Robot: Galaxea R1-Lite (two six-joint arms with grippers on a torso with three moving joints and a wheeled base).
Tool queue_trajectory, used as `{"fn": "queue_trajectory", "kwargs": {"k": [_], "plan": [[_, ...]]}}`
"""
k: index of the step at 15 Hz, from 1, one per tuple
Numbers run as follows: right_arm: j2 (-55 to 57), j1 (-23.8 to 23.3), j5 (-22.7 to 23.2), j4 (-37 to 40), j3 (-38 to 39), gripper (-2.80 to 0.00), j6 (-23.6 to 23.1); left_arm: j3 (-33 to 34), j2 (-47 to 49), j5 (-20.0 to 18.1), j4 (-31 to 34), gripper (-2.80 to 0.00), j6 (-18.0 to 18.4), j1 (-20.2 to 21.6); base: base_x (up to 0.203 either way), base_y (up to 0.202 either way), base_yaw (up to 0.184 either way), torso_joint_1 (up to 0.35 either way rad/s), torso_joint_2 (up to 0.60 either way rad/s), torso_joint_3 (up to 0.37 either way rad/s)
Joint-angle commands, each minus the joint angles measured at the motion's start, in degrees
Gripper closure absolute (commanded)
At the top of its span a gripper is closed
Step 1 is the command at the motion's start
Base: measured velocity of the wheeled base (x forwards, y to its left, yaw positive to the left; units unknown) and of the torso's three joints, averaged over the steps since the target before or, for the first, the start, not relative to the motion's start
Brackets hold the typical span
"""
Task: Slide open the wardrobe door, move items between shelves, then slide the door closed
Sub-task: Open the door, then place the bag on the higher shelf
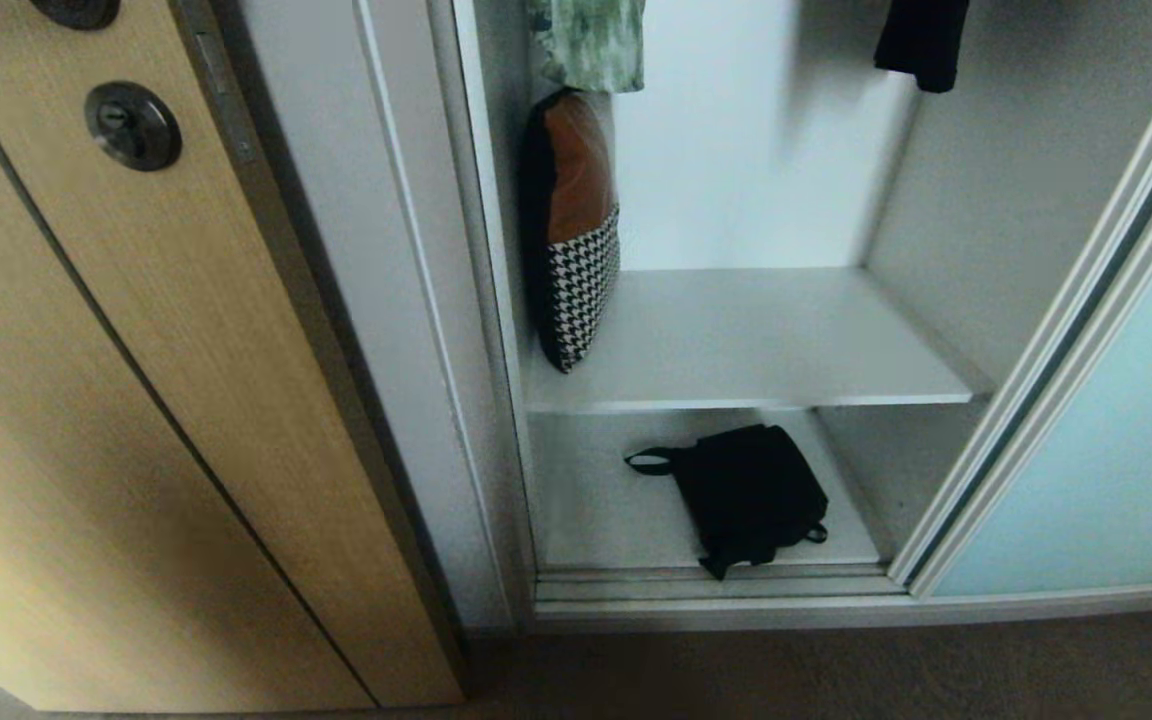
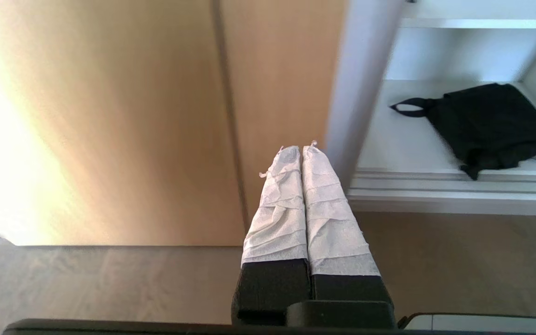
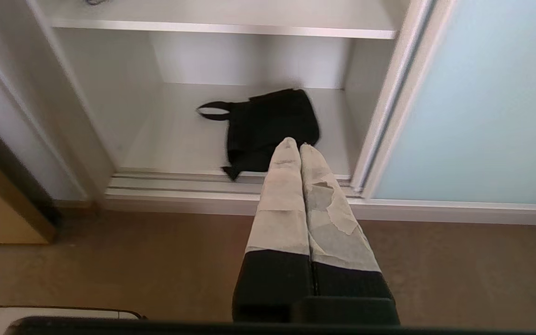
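The sliding wardrobe door [image 1: 1116, 440] of pale aqua glass stands slid to the right, leaving the white compartment open. A black fabric bundle with straps [image 1: 751, 492] lies on the bottom shelf [image 1: 591, 500]; it also shows in the wrist views [image 2: 491, 123] [image 3: 272, 125]. The upper shelf [image 1: 766, 340] carries a brown and houndstooth cushion [image 1: 574, 230] leaning against the left wall. Neither arm is in the head view. My left gripper [image 2: 301, 148] is shut and empty, facing the tan door. My right gripper [image 3: 294, 143] is shut and empty, held above the floor short of the bundle.
A tan wood-grain door [image 1: 166, 380] with a round black lock [image 1: 133, 125] stands left of the wardrobe. A green garment [image 1: 591, 45] and a black garment [image 1: 921, 40] hang above. The door track [image 1: 716, 585] runs along the threshold. Brown floor [image 1: 836, 670] lies in front.
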Motion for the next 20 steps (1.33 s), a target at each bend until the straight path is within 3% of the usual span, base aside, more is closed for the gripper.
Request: {"fn": "queue_trajectory", "kwargs": {"k": [1,14,20], "plan": [[-0.10,0.02,0.02,-0.01,0.09,0.00,0.01,0.02,0.18,0.02,0.03,0.00,0.00,0.02,0.000,0.196,-0.006,0.002,0.00,0.006],[-0.10,0.02,0.02,-0.01,0.09,0.00,0.01,0.02,0.18,0.02,0.03,0.00,0.00,0.02,0.000,0.194,0.000,0.002,0.00,0.002],[-0.10,0.02,0.02,-0.01,0.09,0.00,0.01,0.02,0.18,0.09,0.03,0.00,0.00,0.02,0.000,0.033,0.000,0.002,0.00,0.001]]}}
